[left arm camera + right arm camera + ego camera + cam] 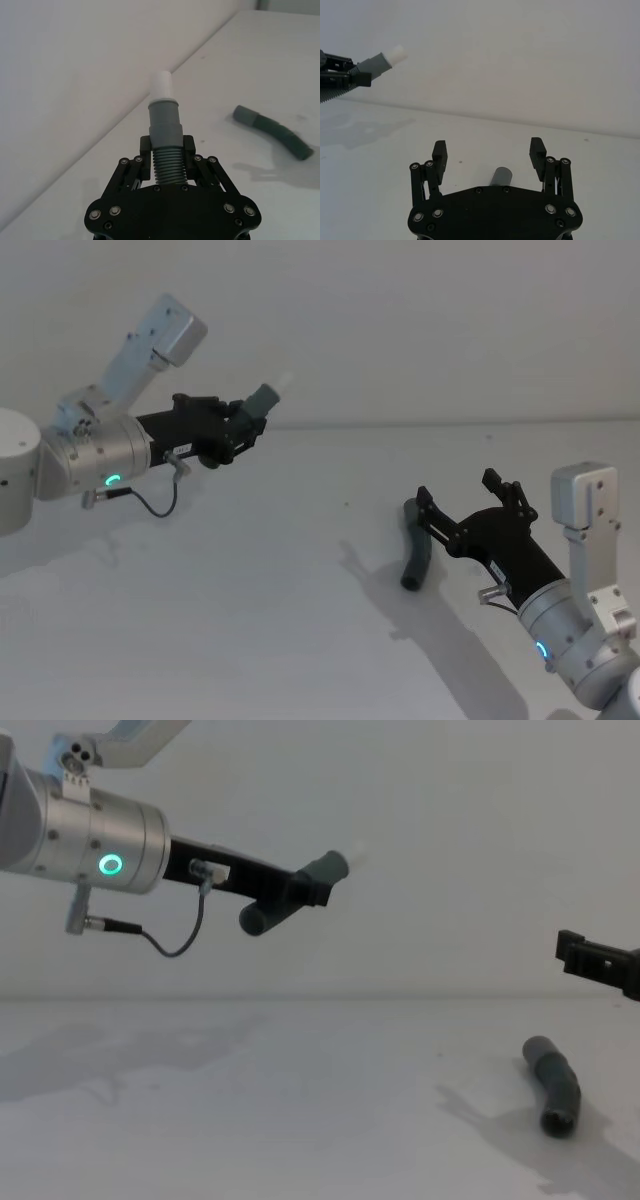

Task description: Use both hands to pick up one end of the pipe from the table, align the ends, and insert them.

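White table (pixel 200 640) meets a plain pale wall. At ten o'clock in the head view, the left gripper (pixel 250 422) is held high off the table. Its fingers are clamped on the ribbed part of one grey pipe piece (pixel 264 400), so the white tip (pixel 284 380) points outward, free for joining. At four o'clock, the right gripper (pixel 457 490) hovers with fingers spread wide above the second pipe piece (pixel 418 550). That piece lies untouched on the table, and the gripper points level toward the wall, not yet lined up to grasp it.
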